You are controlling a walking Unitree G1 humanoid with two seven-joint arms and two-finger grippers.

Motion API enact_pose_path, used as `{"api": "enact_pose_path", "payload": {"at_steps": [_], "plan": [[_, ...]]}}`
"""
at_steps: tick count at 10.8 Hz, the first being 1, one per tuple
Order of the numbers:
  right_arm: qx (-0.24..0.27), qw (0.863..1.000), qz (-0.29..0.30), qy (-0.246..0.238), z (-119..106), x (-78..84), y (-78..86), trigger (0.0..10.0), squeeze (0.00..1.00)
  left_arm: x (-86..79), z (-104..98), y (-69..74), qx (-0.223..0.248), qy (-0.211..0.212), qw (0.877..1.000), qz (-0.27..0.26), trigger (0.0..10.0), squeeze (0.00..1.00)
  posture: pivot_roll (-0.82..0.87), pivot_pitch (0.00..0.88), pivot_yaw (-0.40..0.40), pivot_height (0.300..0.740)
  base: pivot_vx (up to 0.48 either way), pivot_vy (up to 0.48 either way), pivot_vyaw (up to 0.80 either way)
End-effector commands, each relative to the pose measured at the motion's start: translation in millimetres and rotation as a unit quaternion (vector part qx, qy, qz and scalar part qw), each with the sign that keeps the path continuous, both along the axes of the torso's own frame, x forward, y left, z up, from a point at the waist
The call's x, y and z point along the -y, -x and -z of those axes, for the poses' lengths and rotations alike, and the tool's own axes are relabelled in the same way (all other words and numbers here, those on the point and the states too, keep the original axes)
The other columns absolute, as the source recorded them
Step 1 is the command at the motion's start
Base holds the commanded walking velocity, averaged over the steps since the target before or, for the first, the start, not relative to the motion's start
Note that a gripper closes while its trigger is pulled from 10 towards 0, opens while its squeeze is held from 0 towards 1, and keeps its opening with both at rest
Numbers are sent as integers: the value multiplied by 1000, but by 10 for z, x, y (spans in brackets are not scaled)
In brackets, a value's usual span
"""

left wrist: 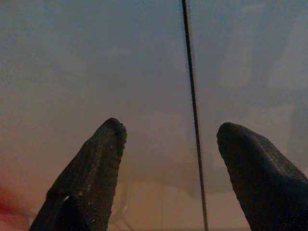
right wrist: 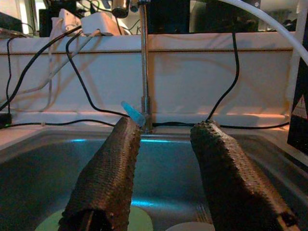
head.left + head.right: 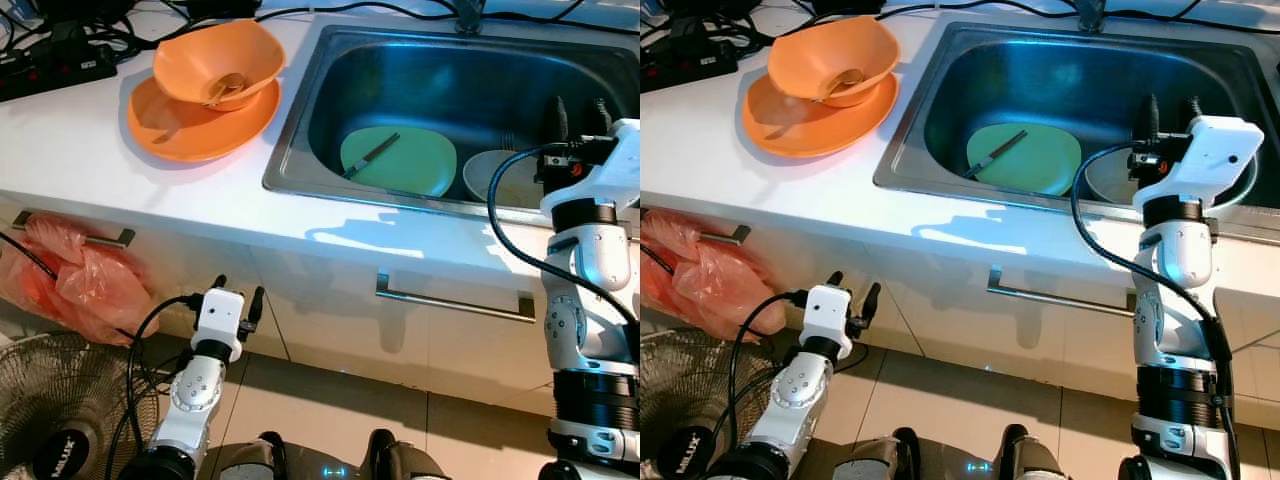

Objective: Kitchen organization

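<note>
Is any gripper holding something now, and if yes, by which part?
Nothing is held. The right gripper is open above the sink, with nothing between its fingers. The left gripper is open near the cabinet, also empty.

Head stereo downward — shared sink [image 3: 450,90]

plates [image 3: 398,160] in sink [image 3: 300,130], bowl [image 3: 218,62] left

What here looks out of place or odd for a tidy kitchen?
A dark utensil lies across the green plate in the sink, a white dish beside it. A red plastic bag hangs crumpled from the drawer handle.
</note>
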State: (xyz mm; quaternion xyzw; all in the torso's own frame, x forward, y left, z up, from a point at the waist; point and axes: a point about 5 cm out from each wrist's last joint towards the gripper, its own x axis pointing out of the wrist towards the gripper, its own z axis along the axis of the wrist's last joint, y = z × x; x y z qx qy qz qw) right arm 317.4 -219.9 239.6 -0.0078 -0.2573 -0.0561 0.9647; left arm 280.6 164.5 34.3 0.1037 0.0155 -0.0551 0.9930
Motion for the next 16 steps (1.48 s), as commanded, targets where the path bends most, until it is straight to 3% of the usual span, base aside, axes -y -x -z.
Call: {"api": "enact_pose_path", "payload": {"at_steps": [1, 13, 16], "plan": [[-2, 1000, -7, -3, 6, -30, 13, 10000, 0, -50, 29, 23, -9, -2, 1000, -7, 10000, 0, 71, 226, 64, 740, 0, 0, 0], [-7, 1000, -21, -10, 57, -117, 8, 10000, 0, -52, 35, 50, -8, -6, 1000, 5, 10000, 0, 77, 199, 74, 740, 0, 0, 0], [-9, 1000, -21, -11, 61, -113, 3, 10000, 0, -50, 28, 44, -6, -6, 1000, 4, 10000, 0, 79, 206, 74, 740, -254, 0, 0]]}}
